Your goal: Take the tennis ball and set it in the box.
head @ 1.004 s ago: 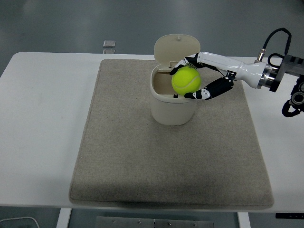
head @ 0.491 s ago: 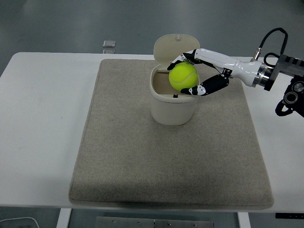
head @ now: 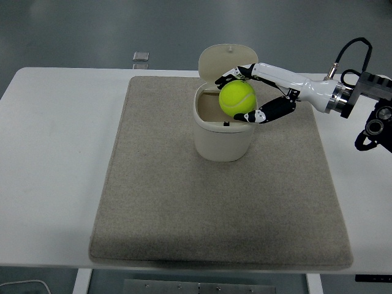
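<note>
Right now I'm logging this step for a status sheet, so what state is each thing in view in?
tennis ball: gripped, held above the right side of the box's opening, not yet inside
box: upright on the mat, open
lid: flipped up behind the opening
right hand: fingers closed around the ball
mat: flat on the table
small grey object: lying at the table's far edge

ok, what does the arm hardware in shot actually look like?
Only the right hand shows: white glossy shell, black fingers with white fingertip patches, silver metal wrist ring, grey block behind it, black cable looping over the wrist, black bracket below. Left arm isn't visible.
</note>
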